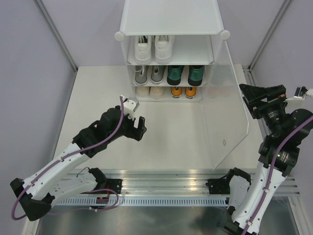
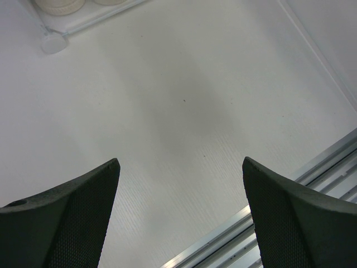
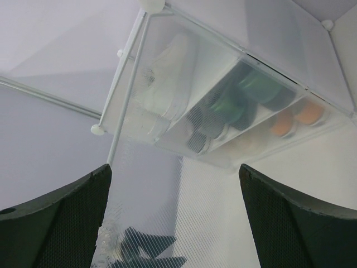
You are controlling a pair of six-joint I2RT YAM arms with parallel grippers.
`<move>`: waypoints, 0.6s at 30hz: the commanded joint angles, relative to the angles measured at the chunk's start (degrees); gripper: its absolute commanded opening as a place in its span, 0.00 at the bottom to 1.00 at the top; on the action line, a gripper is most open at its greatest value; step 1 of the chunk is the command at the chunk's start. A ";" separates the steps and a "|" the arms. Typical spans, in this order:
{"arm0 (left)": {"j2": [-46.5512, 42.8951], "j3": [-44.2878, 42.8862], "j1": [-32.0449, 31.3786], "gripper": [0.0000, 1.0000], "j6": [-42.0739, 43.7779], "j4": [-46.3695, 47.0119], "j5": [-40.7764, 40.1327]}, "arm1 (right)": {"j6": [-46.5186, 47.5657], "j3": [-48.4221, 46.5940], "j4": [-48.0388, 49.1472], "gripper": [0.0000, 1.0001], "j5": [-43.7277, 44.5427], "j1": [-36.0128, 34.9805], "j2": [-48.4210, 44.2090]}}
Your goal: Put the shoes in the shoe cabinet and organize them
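The white shoe cabinet (image 1: 171, 17) stands at the back of the table with its frosted door (image 1: 227, 115) swung open to the right. White sneakers (image 1: 154, 49) sit on the top shelf. Grey lace-ups (image 1: 148, 74) and green shoes (image 1: 186, 74) share the middle shelf. Cream shoes (image 1: 149, 91) and orange shoes (image 1: 183, 91) are on the bottom one. My left gripper (image 1: 141, 128) hovers open over bare table in front of the cabinet, holding nothing (image 2: 181, 162). My right gripper (image 1: 246, 98) is open just outside the door, and the right wrist view looks through the door (image 3: 167, 212) at the shoes (image 3: 245, 95).
Grey walls close in on both sides of the table. A metal rail (image 1: 161, 176) runs along the near edge, also seen in the left wrist view as the rail (image 2: 290, 190). The cabinet's round corner connector (image 2: 54, 42) lies at the upper left of that view.
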State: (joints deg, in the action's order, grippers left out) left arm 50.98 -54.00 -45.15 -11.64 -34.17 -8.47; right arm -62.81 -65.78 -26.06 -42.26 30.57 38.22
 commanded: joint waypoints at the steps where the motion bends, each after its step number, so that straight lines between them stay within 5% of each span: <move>1: -0.97 -0.49 -0.38 0.93 1.18 0.69 -0.41 | -2.85 0.73 3.91 0.98 -1.95 -0.42 0.37; 18: -2.20 -0.41 -0.38 0.93 1.09 0.69 -1.90 | 2.06 10.58 14.55 0.92 0.86 -8.32 4.49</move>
State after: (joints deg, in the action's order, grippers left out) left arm 49.58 -54.00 -45.15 -11.64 -34.17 -8.99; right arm -63.61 -56.01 -15.99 -42.65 25.32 42.30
